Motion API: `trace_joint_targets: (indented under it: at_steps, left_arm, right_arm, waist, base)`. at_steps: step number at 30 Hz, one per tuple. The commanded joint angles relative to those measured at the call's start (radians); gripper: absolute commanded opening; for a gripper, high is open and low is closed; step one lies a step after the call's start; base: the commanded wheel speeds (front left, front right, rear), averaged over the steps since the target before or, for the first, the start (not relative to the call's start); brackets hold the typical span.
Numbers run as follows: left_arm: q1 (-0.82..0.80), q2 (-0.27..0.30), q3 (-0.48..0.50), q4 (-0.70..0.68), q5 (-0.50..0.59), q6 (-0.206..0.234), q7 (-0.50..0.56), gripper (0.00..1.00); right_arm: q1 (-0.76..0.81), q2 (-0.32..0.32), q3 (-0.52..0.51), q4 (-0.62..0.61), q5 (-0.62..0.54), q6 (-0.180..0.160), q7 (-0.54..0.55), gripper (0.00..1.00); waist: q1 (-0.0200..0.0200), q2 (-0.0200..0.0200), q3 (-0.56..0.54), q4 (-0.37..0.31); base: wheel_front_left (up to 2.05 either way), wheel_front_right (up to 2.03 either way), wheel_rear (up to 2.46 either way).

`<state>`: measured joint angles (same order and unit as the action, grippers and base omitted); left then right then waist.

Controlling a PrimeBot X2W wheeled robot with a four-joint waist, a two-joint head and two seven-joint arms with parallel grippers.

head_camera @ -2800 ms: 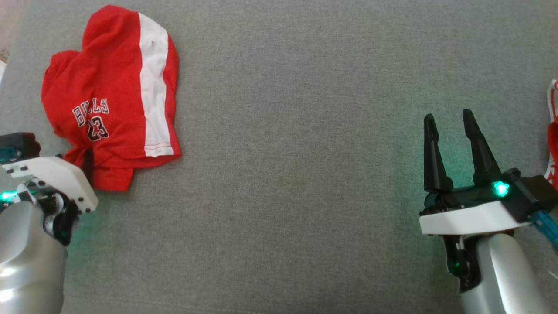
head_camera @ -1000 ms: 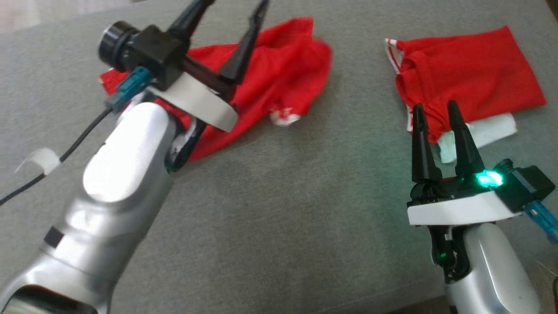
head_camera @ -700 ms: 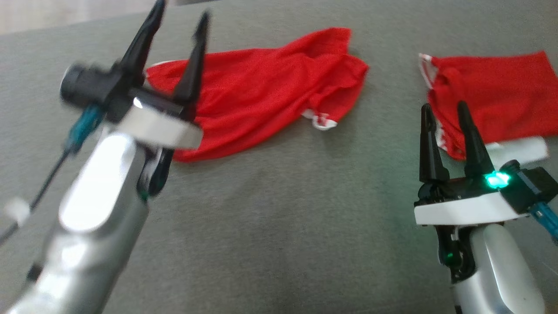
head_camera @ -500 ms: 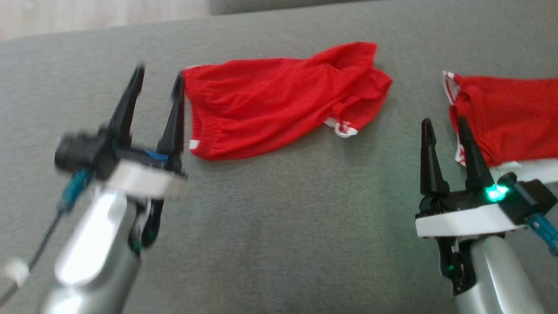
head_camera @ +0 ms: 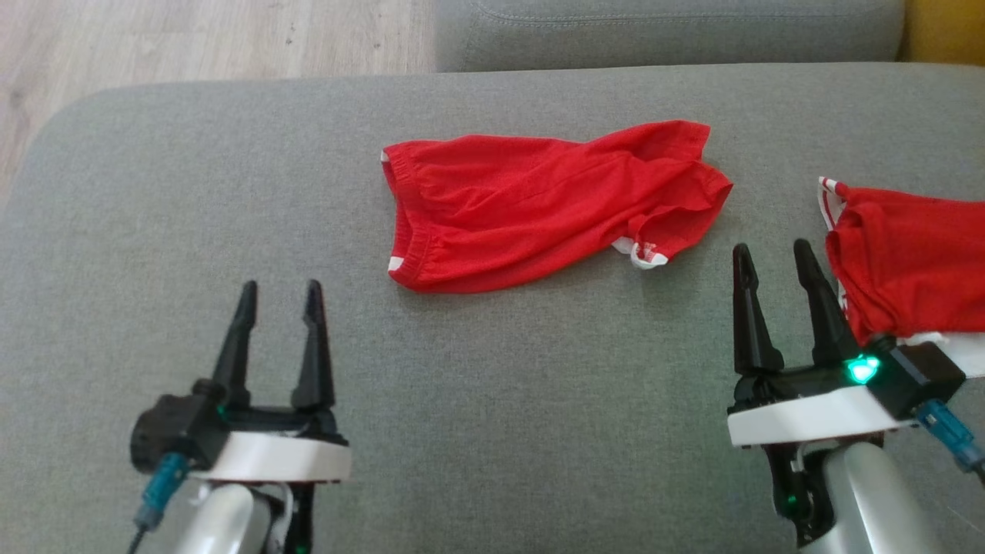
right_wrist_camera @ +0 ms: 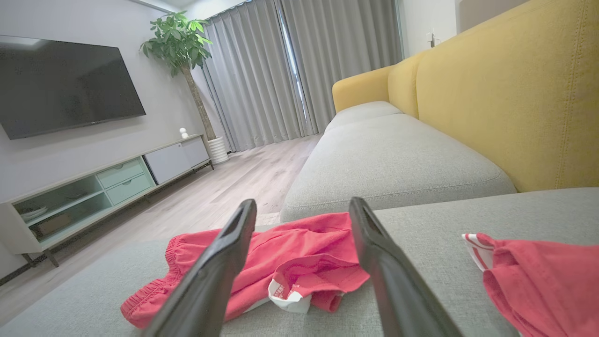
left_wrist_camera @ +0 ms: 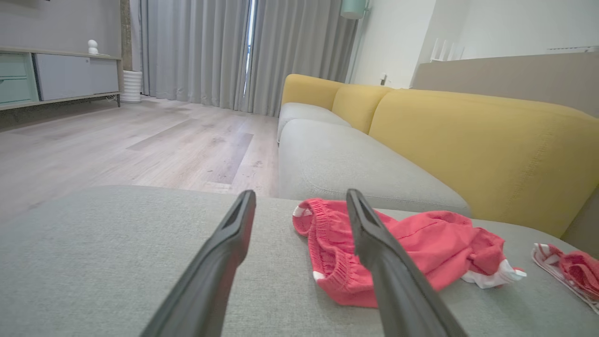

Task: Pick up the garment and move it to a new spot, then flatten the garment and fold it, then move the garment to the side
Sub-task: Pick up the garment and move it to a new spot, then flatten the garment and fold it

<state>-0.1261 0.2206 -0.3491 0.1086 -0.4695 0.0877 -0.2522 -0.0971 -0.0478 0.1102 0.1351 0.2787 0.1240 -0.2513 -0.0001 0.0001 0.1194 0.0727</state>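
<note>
Red mesh shorts (head_camera: 539, 208), crumpled, long axis crosswise: waistband toward left gripper (head_camera: 279, 286), hem toward right gripper (head_camera: 771, 248); both agape, empty.

Soft, even, bright daylight. The head view is sharp; the crumpled red mesh shorts (head_camera: 539, 208) throw only a faint shadow along their near edge onto the grey fabric sofa seat (head_camera: 492, 431). A small green lamp (head_camera: 862, 371) at the base of the right jaws tints nearby fabric green. In the wrist views the dark jaws are blurred, reds wash to pink, and a gap in the long grey curtains (left_wrist_camera: 201, 51) glows brightest.
</note>
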Motion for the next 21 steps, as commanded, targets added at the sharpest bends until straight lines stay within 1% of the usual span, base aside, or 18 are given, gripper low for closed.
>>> trace_joint_targets:
  at_steps: [1,9,21]
  left_arm:
    - [-0.025,-0.008,0.053,-0.038,0.023,-0.013,-0.009,1.00]
    - [-0.030,-0.058,0.096,-0.017,0.071,-0.069,-0.009,1.00]
    - [-0.034,-0.111,0.138,-0.001,0.121,-0.122,-0.009,1.00]
  right_arm:
    - [-0.018,-0.002,0.022,-0.031,-0.009,0.007,-0.010,1.00]
    - [-0.016,-0.002,0.022,-0.032,-0.009,0.007,-0.010,1.00]
    - [-0.020,-0.002,0.013,-0.035,-0.014,0.007,-0.010,1.00]
  waist:
    - [0.0001,-0.0001,0.000,0.001]
    - [0.0001,-0.0001,0.004,0.004]
    - [0.0001,-0.0001,0.021,0.012]
  base:
    - [0.00,0.00,0.00]
    - [0.00,0.00,0.00]
    - [0.00,0.00,0.00]
